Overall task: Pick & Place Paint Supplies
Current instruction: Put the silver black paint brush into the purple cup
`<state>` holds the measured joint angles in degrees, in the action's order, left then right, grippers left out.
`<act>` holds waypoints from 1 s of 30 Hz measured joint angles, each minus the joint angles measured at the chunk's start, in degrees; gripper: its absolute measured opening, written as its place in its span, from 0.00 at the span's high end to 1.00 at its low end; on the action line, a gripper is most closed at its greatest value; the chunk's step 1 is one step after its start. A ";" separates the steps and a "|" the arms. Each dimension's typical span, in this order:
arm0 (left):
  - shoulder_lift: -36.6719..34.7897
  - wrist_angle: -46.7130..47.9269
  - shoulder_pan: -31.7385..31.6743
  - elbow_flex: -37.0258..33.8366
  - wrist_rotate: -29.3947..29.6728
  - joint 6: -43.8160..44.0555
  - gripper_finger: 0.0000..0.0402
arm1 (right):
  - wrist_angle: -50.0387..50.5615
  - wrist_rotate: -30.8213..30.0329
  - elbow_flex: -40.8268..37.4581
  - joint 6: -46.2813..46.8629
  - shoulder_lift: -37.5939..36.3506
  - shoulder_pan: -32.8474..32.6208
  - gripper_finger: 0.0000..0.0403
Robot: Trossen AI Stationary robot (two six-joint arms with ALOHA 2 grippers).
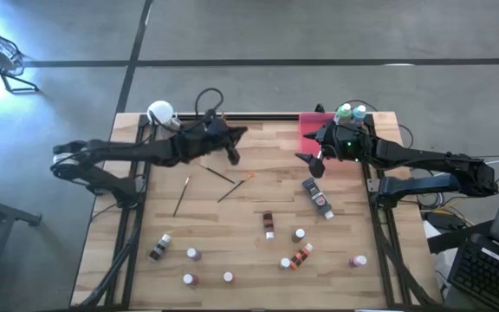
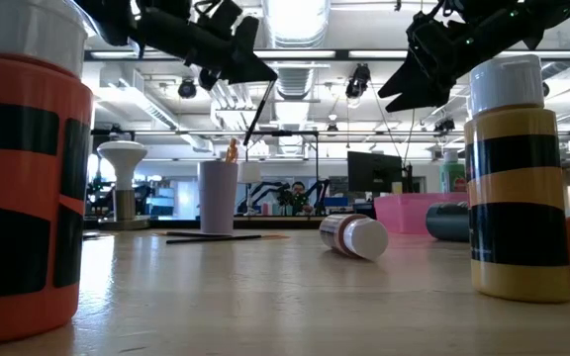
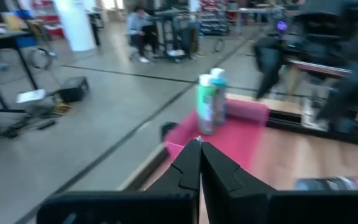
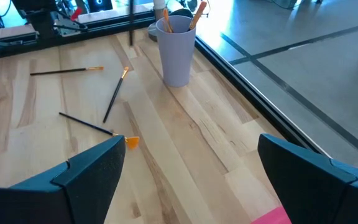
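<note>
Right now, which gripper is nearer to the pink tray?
The right gripper: it hangs open beside the pink tray, at its front edge. The left gripper is shut, farther off, over the table's middle back.

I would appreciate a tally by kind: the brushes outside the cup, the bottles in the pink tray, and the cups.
Brushes lying on the table: 3
Brush in the left claw: 1
Bottles in the pink tray: 2
Lilac cup: 1
Total: 7
</note>
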<state>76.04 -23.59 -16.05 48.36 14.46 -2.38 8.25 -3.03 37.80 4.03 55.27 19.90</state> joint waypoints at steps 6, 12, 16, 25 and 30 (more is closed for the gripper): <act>-1.22 -8.18 -5.98 -2.76 -1.31 -0.97 0.99 | 0.00 0.00 0.00 0.00 0.00 0.00 0.10; -1.78 -25.50 -10.99 -8.39 -8.92 -1.21 0.99 | 0.00 -0.01 0.00 0.00 0.00 0.01 0.10; -1.78 -30.76 -13.61 -12.18 -9.02 -1.11 1.00 | 0.00 0.00 0.00 0.00 0.00 0.00 0.10; -1.76 -39.08 -17.03 -20.21 -8.90 0.03 1.00 | 0.00 0.00 0.00 0.00 0.00 0.02 0.10; -1.63 -41.46 -17.77 -22.94 -8.34 0.90 1.00 | 0.00 0.00 0.00 0.00 0.00 0.01 0.10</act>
<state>74.41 -65.05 -33.82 25.41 6.13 -1.48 8.25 -3.03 37.80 4.03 55.27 19.91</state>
